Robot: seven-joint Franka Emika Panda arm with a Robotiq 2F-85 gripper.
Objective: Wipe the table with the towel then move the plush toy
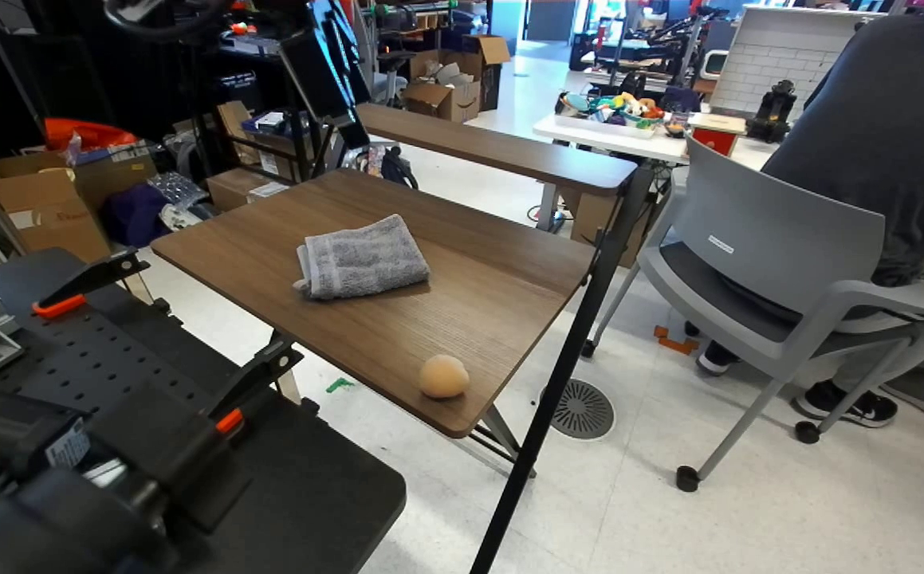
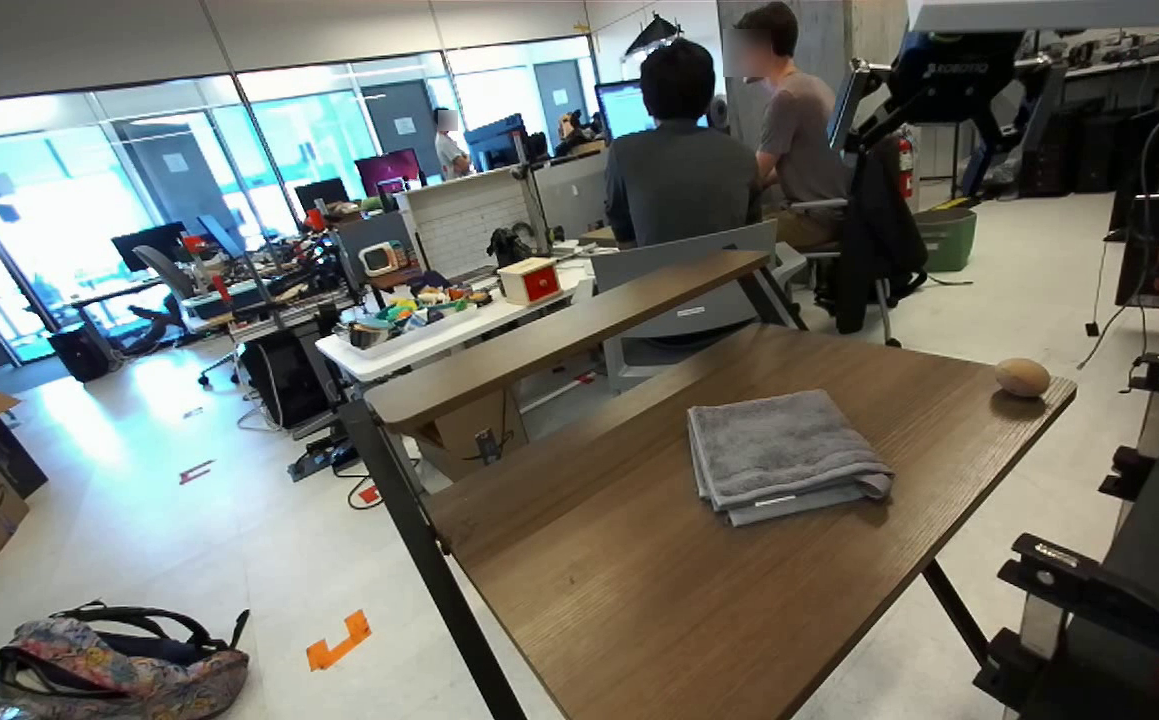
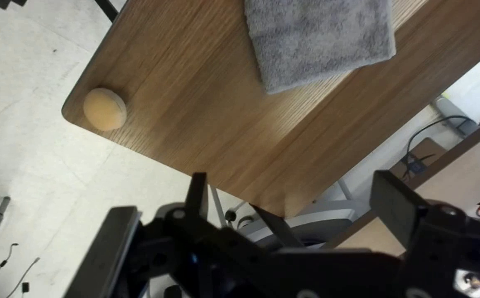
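Observation:
The table [image 1: 501, 247] has a brown wood-grain top. A grey towel [image 1: 364, 259] lies folded near its middle, also seen in the wrist view as a towel [image 3: 322, 37] at the top edge. The plush toy, a small tan-orange lump [image 1: 443, 376], rests by one corner; in an exterior view the plush toy [image 2: 1022, 378] sits close to the table's edge. My gripper [image 2: 907, 160] hangs in the air high above the table. Its jaws stand wide apart in the wrist view, and nothing is between the fingers [image 3: 393, 203]. Towel and toy are both apart from it.
A raised narrow shelf [image 1: 501, 147] runs along the table's far side, on black slanted legs [image 1: 565, 359]. A grey chair [image 1: 780, 239] with a seated person is beyond it. The black bench [image 1: 294, 478] with clamps [image 1: 254, 383] stands beside the table, across a gap.

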